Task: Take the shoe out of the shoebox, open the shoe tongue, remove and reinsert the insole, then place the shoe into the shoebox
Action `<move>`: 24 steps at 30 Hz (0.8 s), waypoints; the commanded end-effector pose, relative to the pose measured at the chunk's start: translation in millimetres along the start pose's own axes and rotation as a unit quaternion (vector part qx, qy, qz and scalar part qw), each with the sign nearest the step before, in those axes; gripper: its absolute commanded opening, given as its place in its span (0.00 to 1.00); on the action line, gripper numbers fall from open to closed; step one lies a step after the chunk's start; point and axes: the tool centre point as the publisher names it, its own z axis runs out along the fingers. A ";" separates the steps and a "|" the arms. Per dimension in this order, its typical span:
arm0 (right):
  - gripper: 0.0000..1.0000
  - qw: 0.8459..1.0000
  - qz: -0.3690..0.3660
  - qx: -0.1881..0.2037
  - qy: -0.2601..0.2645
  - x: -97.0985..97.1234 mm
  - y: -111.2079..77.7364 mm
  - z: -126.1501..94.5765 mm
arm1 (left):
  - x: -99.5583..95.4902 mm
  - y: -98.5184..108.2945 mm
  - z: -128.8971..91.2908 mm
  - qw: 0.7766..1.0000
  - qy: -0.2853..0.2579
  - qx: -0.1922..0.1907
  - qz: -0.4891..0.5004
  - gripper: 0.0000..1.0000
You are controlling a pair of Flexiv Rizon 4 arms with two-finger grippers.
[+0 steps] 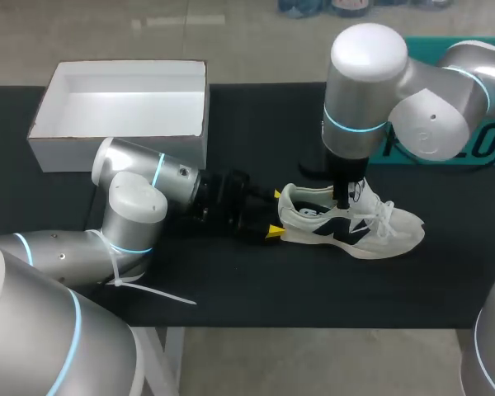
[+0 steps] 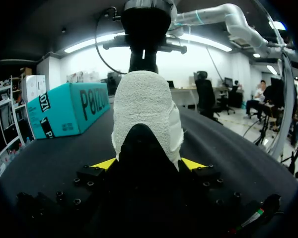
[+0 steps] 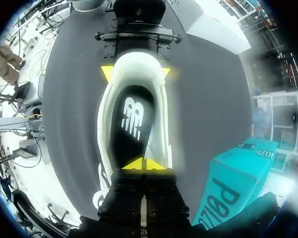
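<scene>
A white sneaker (image 1: 371,231) with dark side panels stands upright on the black table, heel toward my left arm. My left gripper (image 1: 274,214) lies level with the table, and its yellow fingertips (image 2: 105,163) press the heel (image 2: 146,109) from both sides. My right gripper (image 1: 344,202) comes straight down into the shoe's opening. In the right wrist view it (image 3: 141,163) is shut, its tips together over the fore end of the black insole (image 3: 134,119), which lies flat inside the shoe. The white shoebox (image 1: 120,140) sits open and empty at the back left.
A teal box (image 1: 445,153) lies at the back right, behind my right arm. The shoebox's front wall stands close behind my left arm's wrist. Bare black tabletop (image 1: 313,280) stretches in front of the shoe to the near edge.
</scene>
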 end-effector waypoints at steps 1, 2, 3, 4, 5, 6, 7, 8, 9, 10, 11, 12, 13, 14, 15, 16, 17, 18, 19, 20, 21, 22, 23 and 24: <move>0.00 1.000 0.012 0.019 -0.015 5.8 7.3 -5.5 | 0.4 2.2 2.9 1.000 0.001 -0.001 0.000 0.00; 0.00 1.000 0.014 0.019 -0.016 6.4 7.9 -6.1 | 0.4 2.2 2.9 1.000 0.001 -0.001 0.000 0.00; 0.00 0.999 0.018 0.021 -0.017 6.8 8.4 -6.4 | 0.4 2.2 2.9 1.000 0.001 -0.001 0.000 0.00; 0.00 0.999 0.020 0.021 -0.019 7.1 8.8 -6.5 | 0.4 2.2 2.9 1.000 0.001 -0.001 0.000 0.00; 0.00 0.999 0.021 0.019 -0.018 7.4 9.3 -6.6 | 0.4 2.2 2.9 1.000 0.001 -0.001 0.000 0.00; 0.00 0.999 0.023 0.017 -0.014 7.5 10.2 -5.4 | 0.4 2.2 2.9 1.000 0.001 -0.001 0.000 0.00; 0.00 0.999 0.025 0.016 -0.011 7.4 10.8 -3.5 | 0.4 2.2 2.9 1.000 0.001 -0.001 0.000 0.00; 0.00 0.999 0.026 0.015 -0.010 7.1 10.8 -2.0 | 0.4 2.2 2.9 1.000 0.001 -0.001 0.000 0.00; 0.00 1.000 0.028 0.013 -0.006 6.9 10.8 -0.4 | 0.4 2.2 2.9 1.000 0.001 -0.001 0.000 0.00; 0.00 1.000 0.028 0.013 -0.004 6.8 10.8 1.4 | 0.4 2.2 2.9 1.000 0.001 -0.001 0.000 0.00; 0.00 1.000 0.029 0.012 -0.001 7.6 11.3 2.7 | 0.4 2.2 2.9 1.000 0.001 -0.001 0.000 0.00; 0.00 1.000 0.030 0.010 0.002 7.9 11.3 4.4 | 0.4 2.2 2.9 1.000 0.001 -0.001 0.000 0.00; 0.00 0.999 0.030 0.010 0.002 8.3 11.1 6.2 | 0.4 2.2 2.9 1.000 0.001 -0.001 0.000 0.00; 0.00 0.999 0.030 0.011 0.003 8.6 10.9 7.9 | 0.4 2.2 2.9 1.000 0.001 -0.001 0.000 0.00; 0.00 0.999 0.031 0.010 0.005 9.3 11.0 8.9 | 0.4 2.2 2.9 1.000 0.001 -0.001 0.000 0.00; 0.00 0.999 0.032 0.010 0.005 9.5 11.0 10.4 | 0.4 2.2 2.9 1.000 0.001 -0.001 0.000 0.00; 0.00 0.999 0.032 0.011 0.006 9.1 10.5 12.0 | 0.4 2.2 2.9 1.000 0.001 -0.001 0.000 0.00; 0.00 0.999 0.033 0.011 0.006 8.4 9.8 13.6 | 0.4 2.2 2.9 1.000 0.001 -0.001 0.000 0.00; 0.00 0.999 0.035 0.012 0.006 8.0 9.4 14.4 | 0.4 2.2 2.9 1.000 0.001 -0.001 0.000 0.00; 0.00 0.999 0.037 0.014 0.006 7.3 9.0 15.6 | 0.4 2.2 2.9 1.000 0.001 -0.001 0.000 0.00; 0.00 0.999 0.038 0.015 0.006 7.0 9.1 16.5 | 0.4 2.2 2.9 1.000 0.001 -0.001 0.000 0.00; 0.00 0.999 0.039 0.017 0.008 6.1 9.0 18.4 | 0.4 2.2 2.9 1.000 0.001 -0.001 0.000 0.00; 0.00 0.999 0.040 0.019 0.008 5.0 8.7 20.3 | 0.4 2.2 2.9 1.000 0.001 -0.001 0.000 0.00; 0.00 0.999 0.041 0.020 0.010 4.0 8.2 22.3 | 0.4 2.2 2.9 1.000 0.001 -0.001 0.000 0.00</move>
